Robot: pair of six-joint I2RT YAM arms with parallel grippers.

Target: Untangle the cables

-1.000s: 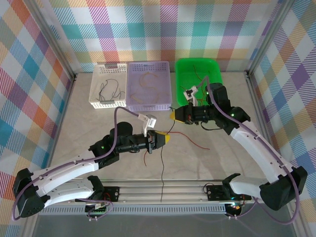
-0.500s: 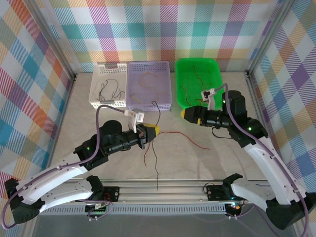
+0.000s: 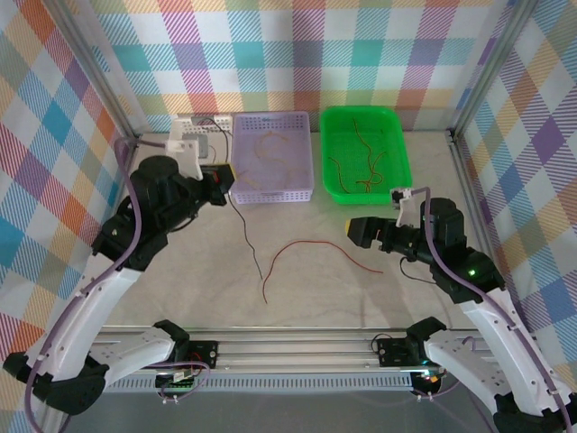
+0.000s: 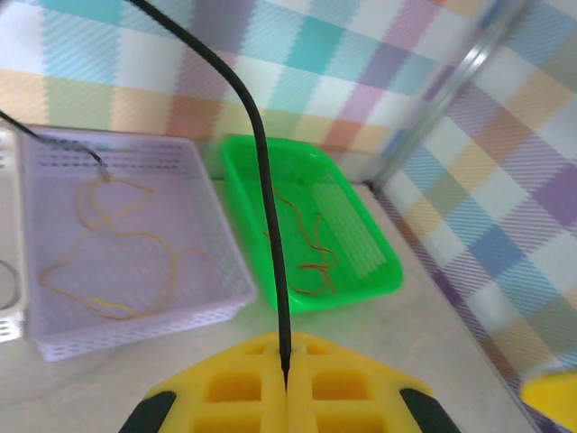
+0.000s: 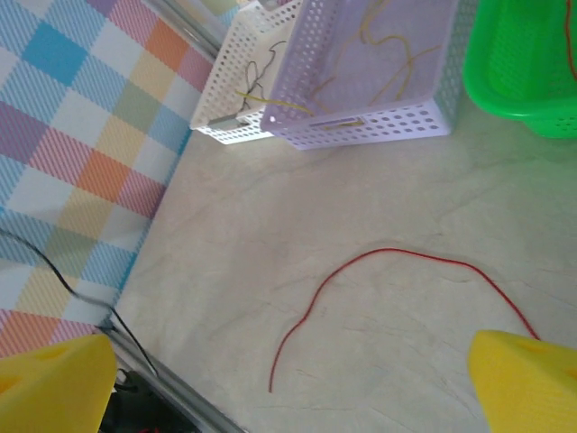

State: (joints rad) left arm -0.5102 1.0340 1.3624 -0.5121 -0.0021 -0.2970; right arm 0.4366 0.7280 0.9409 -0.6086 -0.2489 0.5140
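Yellow pads of the left gripper (image 4: 287, 397) are pressed flat together and pinch a black cable (image 4: 266, 180), which rises out of the seam between them in the left wrist view. From the top camera this gripper (image 3: 225, 173) sits at the near left corner of the lilac perforated basket (image 3: 273, 194), and the black cable (image 3: 245, 230) trails from it down across the pale table (image 3: 180, 271), ending near the lower tip of a red cable (image 3: 306, 242). That red cable lies loose on the table in a shallow arch, between the two arms and apart from both grippers. The right gripper (image 3: 353, 231) hovers over the table just in front of the green bin (image 3: 361, 196); its yellow fingers (image 5: 54, 379) stand wide apart at the bottom corners of the right wrist view with nothing between them, and the red cable (image 5: 397, 254) lies on the table beyond them. A thin yellow cable (image 4: 108, 216) lies looped inside the lilac basket (image 4: 135, 316). Red and orange cables (image 4: 311, 248) lie tangled inside the green bin (image 4: 361, 280). A white basket (image 5: 225, 104) beside the lilac one holds thin dark cables (image 5: 261, 59).
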